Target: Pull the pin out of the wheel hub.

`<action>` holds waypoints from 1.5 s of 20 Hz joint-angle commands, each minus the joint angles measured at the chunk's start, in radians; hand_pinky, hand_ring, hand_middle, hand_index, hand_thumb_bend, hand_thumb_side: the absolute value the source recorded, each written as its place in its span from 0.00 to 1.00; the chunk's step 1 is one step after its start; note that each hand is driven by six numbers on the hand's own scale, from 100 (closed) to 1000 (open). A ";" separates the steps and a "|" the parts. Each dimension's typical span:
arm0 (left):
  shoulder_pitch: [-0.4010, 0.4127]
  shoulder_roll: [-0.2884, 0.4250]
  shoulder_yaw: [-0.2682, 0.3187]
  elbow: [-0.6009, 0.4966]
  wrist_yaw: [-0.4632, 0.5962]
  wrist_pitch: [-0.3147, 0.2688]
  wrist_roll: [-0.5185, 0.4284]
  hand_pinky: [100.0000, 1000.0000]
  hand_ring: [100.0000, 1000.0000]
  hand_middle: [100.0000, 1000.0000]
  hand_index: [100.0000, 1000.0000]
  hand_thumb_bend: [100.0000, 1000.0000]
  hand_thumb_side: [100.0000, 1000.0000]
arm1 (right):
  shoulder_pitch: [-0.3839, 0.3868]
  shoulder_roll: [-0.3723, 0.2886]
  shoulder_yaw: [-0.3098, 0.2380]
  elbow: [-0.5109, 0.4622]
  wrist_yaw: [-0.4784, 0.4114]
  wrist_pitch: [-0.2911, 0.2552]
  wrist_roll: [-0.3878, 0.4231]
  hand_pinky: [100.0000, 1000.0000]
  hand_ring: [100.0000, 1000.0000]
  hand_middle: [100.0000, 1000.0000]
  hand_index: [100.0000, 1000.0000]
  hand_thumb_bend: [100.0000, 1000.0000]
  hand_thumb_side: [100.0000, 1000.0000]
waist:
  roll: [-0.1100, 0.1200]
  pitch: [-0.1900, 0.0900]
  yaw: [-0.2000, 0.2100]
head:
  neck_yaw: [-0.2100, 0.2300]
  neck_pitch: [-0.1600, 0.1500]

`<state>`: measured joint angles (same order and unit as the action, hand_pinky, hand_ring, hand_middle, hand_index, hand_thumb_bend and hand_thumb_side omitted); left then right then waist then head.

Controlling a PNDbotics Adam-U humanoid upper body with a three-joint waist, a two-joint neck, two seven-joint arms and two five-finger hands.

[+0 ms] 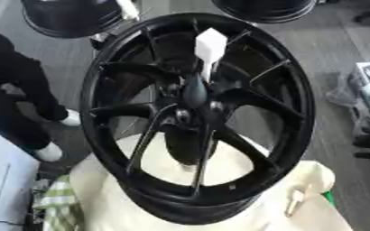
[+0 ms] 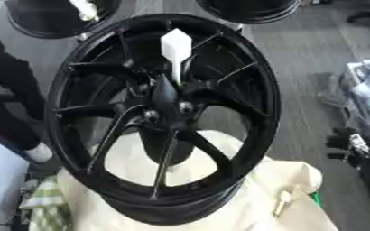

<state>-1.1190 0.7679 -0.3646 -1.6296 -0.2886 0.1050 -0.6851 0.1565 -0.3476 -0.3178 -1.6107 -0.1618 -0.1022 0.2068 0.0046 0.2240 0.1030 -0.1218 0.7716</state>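
- One white, flat-headed plastic pin (image 1: 210, 47) stands upright in the black spoked alloy wheel hub (image 1: 194, 92), centre scene.
- Only the right hand shows, at the right edge; fingers apart.
- Pinch the head; draw straight out.

Even, diffuse light, moderately bright; no single source I can place. Only my right robot hand shows, at the right edge. The black wheel (image 1: 196, 117) swallows detail, with only faint grey sheen along its spokes. The white pin (image 1: 210, 47) and cream cloth (image 1: 243, 198) read bright, nearly washed out. Both views are soft throughout, edges smeared; the floor (image 1: 338, 54) clutter is blurred.
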 commanded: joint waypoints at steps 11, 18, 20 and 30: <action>0.373 0.232 0.271 -0.088 0.052 0.069 0.195 0.78 0.55 0.38 0.37 0.00 0.16 | 0.006 -0.010 -0.030 -0.032 -0.021 -0.014 -0.020 0.63 0.72 0.62 0.77 0.00 0.80 | -0.017 -0.005 0.017 | -0.018 -0.005; 0.573 0.194 0.373 -0.109 0.032 0.069 0.249 0.82 0.63 0.49 0.59 0.00 0.16 | 0.004 -0.003 -0.041 -0.032 -0.023 -0.015 -0.030 0.63 0.72 0.62 0.77 0.00 0.80 | -0.022 0.003 0.026 | -0.035 -0.008; 0.622 0.173 0.394 -0.115 0.020 0.063 0.248 0.84 0.69 0.59 0.75 0.00 0.16 | 0.003 -0.002 -0.042 -0.032 -0.024 -0.015 -0.032 0.63 0.72 0.62 0.77 0.00 0.80 | -0.023 0.005 0.027 | -0.039 -0.011; 0.703 0.143 0.429 -0.035 -0.119 -0.029 0.185 0.93 0.82 0.75 0.89 0.00 0.85 | 0.002 -0.003 -0.044 -0.034 -0.032 -0.014 -0.031 0.63 0.72 0.62 0.77 0.00 0.80 | -0.026 0.003 0.025 | -0.039 -0.018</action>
<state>-0.4093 0.8872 0.0429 -1.6633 -0.3913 0.0898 -0.4980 0.1589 -0.3358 -0.3505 -1.6252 -0.1889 -0.1150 0.1769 -0.0226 0.2390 0.1297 -0.1600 0.7635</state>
